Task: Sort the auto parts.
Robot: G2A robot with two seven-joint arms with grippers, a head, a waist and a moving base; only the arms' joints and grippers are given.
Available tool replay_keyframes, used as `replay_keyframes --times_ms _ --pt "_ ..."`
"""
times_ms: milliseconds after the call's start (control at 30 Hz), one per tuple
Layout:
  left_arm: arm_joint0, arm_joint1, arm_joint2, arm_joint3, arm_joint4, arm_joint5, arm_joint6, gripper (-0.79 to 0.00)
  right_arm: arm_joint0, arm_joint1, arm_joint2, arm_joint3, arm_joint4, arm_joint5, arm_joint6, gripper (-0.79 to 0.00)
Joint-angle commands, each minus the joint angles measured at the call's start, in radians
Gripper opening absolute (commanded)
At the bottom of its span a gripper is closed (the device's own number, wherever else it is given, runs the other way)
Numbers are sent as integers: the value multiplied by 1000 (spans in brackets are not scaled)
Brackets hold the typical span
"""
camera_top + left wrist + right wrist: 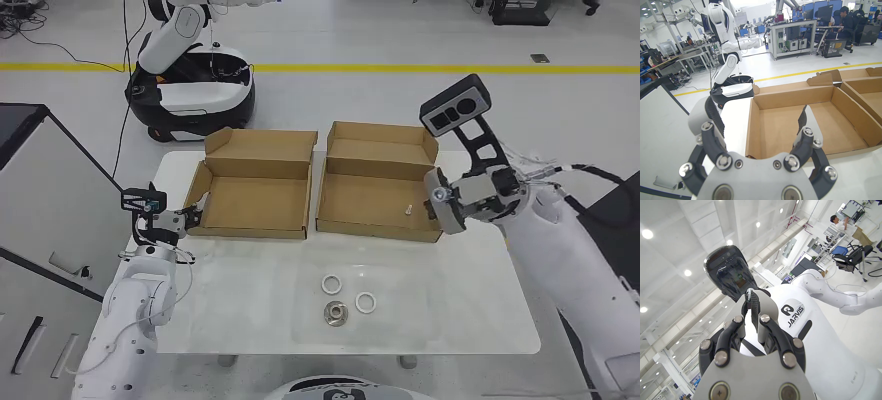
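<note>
left tool point(757, 103) spread wide | near cardboard box point(829, 128) (brown, open-topped) | second box point(865, 89) just beside

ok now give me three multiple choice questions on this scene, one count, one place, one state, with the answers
1. How many white rings lie on the table?
a) one b) two c) four

2. Where is the small loose part?
a) in the left box b) between the rings c) in the right box

3. The right end effector is:
a) wide open b) shut on a ring c) shut on a small threaded part

Answers: 1 b, the top view shows two; 2 c, it rests on that box's floor; 3 c, the right wrist view shows threads pinched at the tips.
</note>
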Motion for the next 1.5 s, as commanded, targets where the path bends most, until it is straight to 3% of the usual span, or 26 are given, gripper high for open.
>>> replay_keyframes --times_ms 0,367,967,1467 --pt "0 0 0 0 0 0 0 0 -11 -4 8 -1 20 -1 -1 -785" --pt "0 0 0 0 0 0 0 0 -66 -30 45 -16 98 2 -10 -785" --pt "0 0 0 0 0 0 0 0 -68 -39 138 7 -151 116 22 -785" --pt "0 0 0 0 0 0 0 0 -85 -63 159 -1 -99 112 34 -785"
